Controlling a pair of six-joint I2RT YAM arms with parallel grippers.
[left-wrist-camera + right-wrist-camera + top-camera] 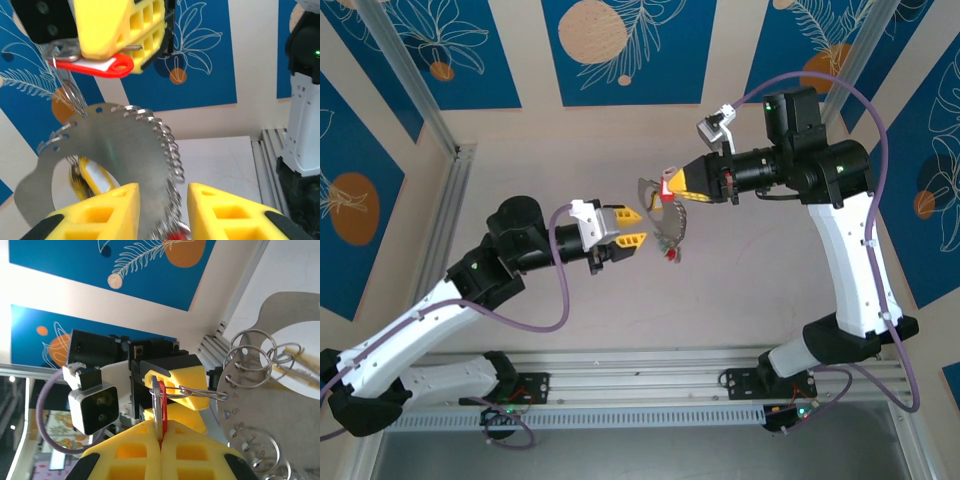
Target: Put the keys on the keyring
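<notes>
Blue backdrop (480,50); right gripper (669,185) clamps red key (162,412), keyring (115,150) hanging there, beside parted empty left gripper (163,194).

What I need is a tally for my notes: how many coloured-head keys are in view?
3. One red key pinched in the right gripper; one yellow key hanging behind the keyring; a second red key dangling at the keyring's lower end. Others may be hidden behind it.

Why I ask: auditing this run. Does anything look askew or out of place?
Yes: the keyring is off the table, dangling tilted from the red key clamped in the shut right pincer. The left pincer stands open just short of it, apparently not gripping.
</notes>
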